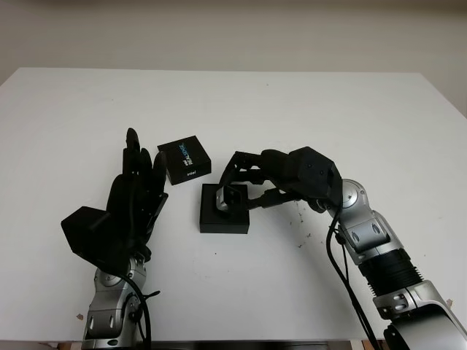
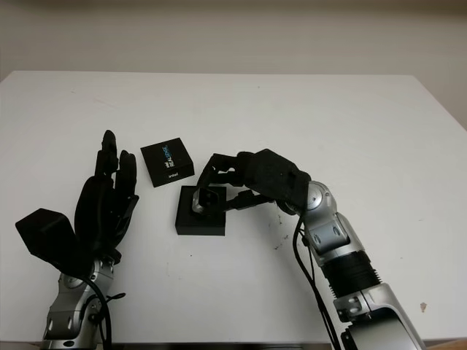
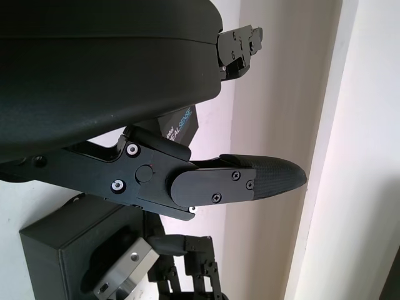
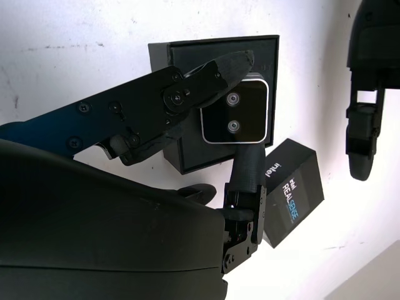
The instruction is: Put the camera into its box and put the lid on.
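The small square camera with a silver frame and dark glossy face (image 4: 235, 120) sits at the open black square box base (image 1: 224, 210), which lies flat on the white table (image 1: 306, 109) near the middle of the workspace. The right hand (image 1: 237, 191) reaches in from the right side and grips the camera: in the right wrist view, one black finger (image 4: 228, 65) presses against one edge of the camera and another finger (image 4: 249, 167) presses against the opposite edge, so the camera is pinched between them directly over the box base. Whether the camera is fully seated in the recess or held slightly above it cannot be determined, because the fingers cover its edges.

The black rectangular lid with white and blue printed lettering (image 1: 185, 161) lies flat on the table just behind and to the left of the box base, apart from it and tilted relative to its edges.

The left hand (image 1: 135, 197) is raised over the table to the left of the box base and lid, holding nothing, open, with its fingers pointing away from the robot. It touches neither item.

In the left wrist view, the hand's shell hides most of the lid, and the box base is cut off at the picture's edge.
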Robot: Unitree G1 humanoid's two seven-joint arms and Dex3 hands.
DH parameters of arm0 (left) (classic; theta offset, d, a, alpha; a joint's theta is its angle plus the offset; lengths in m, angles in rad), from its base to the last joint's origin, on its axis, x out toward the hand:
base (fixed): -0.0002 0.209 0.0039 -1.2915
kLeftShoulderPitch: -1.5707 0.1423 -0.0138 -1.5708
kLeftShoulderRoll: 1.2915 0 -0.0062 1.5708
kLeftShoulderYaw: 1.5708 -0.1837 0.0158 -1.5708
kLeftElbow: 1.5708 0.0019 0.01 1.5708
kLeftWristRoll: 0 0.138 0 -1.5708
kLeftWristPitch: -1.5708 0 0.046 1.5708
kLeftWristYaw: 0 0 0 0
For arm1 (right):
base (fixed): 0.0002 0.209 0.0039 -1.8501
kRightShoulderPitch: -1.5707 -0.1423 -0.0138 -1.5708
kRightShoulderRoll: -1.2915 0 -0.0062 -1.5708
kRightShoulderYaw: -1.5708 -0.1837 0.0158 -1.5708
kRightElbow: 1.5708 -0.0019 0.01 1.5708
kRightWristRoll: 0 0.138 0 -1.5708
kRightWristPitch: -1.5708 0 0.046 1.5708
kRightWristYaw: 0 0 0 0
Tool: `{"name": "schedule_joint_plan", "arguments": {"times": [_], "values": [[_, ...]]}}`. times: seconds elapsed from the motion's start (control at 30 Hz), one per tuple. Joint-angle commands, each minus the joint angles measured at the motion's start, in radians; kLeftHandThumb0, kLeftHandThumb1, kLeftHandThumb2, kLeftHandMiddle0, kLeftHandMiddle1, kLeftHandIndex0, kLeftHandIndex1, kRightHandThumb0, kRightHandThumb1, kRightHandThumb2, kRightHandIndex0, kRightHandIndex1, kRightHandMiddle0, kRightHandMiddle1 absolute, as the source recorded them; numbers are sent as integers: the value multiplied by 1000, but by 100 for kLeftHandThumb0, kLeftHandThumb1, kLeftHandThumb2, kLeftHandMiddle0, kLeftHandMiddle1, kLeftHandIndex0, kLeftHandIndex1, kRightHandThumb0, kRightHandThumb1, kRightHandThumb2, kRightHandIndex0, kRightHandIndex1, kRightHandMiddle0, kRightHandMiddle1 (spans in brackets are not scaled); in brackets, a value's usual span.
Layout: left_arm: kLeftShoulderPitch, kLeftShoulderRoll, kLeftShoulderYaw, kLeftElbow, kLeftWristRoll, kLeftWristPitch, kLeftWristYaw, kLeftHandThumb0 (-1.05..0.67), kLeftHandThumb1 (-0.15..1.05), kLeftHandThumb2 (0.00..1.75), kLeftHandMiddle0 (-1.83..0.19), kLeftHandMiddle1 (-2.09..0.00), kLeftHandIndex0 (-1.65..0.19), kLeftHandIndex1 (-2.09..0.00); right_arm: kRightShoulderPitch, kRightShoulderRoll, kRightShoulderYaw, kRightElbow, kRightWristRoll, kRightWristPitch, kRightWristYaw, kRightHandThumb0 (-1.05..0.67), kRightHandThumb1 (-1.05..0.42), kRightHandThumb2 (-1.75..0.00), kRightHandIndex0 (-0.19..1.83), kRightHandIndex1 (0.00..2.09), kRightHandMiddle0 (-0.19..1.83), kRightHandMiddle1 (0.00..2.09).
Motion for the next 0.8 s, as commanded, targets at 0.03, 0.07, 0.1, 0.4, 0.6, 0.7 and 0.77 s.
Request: {"name": "schedule_joint_plan", "arguments": {"times": [0.03,0.07,0.1,0.4,0.6,0.7,0.77], "values": [[9,-4,-3,-16,-1,-2,2,-70,105,41,19,0,19,0,21,-21,6,20,-10,-10,4,-41,-94,-6,36,12,33,174],[9,-4,-3,-15,0,-4,1,-70,105,41,19,0,19,0,20,-21,6,23,-11,-15,4,-41,-94,-5,36,12,33,174],[9,-3,-3,-15,0,-5,0,-71,105,41,19,0,19,0,20,-22,6,26,-11,-19,4,-41,-94,-5,36,12,33,174],[16,1,-8,-26,5,-2,-3,-71,105,42,19,0,19,0,36,-33,13,32,-28,-64,5,-41,-93,-5,36,13,33,173],[19,-6,-10,-31,3,-5,3,-71,105,42,19,0,19,0,56,-36,11,23,-45,-92,-15,-43,-94,-6,35,12,32,167],[21,-10,-10,-32,0,-10,3,-71,105,41,19,0,19,0,76,-45,10,12,-46,-125,-14,-46,-94,-5,31,9,23,152],[22,-10,-10,-35,2,-9,3,-71,105,40,19,0,19,0,93,-54,9,-11,-48,-133,-7,-51,-92,-5,22,5,11,124]]}}
